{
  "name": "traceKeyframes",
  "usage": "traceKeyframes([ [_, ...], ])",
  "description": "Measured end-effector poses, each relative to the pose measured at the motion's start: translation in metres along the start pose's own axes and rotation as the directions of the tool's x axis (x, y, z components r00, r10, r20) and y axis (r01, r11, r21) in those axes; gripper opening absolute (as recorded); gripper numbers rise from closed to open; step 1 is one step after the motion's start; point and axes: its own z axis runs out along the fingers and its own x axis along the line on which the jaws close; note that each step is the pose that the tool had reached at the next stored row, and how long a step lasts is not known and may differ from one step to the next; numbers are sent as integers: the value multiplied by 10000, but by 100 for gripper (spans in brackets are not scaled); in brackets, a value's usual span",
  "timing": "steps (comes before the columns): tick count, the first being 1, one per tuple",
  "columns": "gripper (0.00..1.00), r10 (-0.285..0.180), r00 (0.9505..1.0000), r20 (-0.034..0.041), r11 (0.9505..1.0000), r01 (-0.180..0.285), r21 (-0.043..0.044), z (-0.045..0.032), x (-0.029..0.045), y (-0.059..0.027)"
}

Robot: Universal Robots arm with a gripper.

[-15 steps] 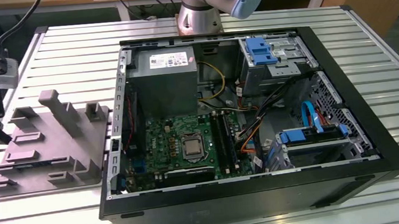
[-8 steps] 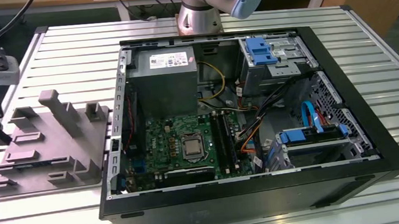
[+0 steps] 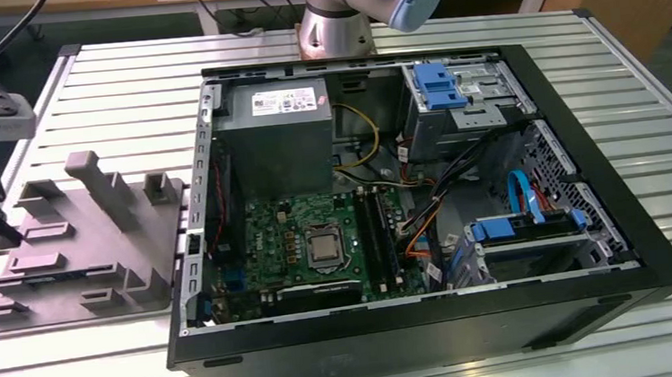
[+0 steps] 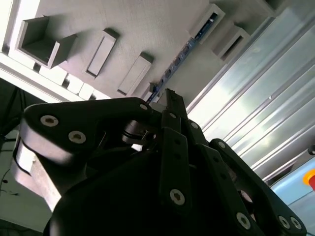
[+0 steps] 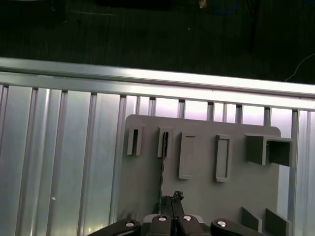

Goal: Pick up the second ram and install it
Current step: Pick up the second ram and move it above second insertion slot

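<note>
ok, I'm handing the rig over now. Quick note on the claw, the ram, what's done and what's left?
Claw: low over the grey tray, still above the second ram. It's shut and empty.
Ram: in its holder on the tray, not lifted.
Done: claw brought over the ram.
Left: pick it up and install it on the motherboard in the open case.

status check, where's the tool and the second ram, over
tool still above long thin dark ram stick, shut and empty. stick on edge in slot of grey plastic parts tray. nothing blocking it.
</note>
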Motion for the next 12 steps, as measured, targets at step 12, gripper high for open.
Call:
traceKeyframes([
  [12,10,268,9996,-47,9996,-268,13,101,10,-2],
])
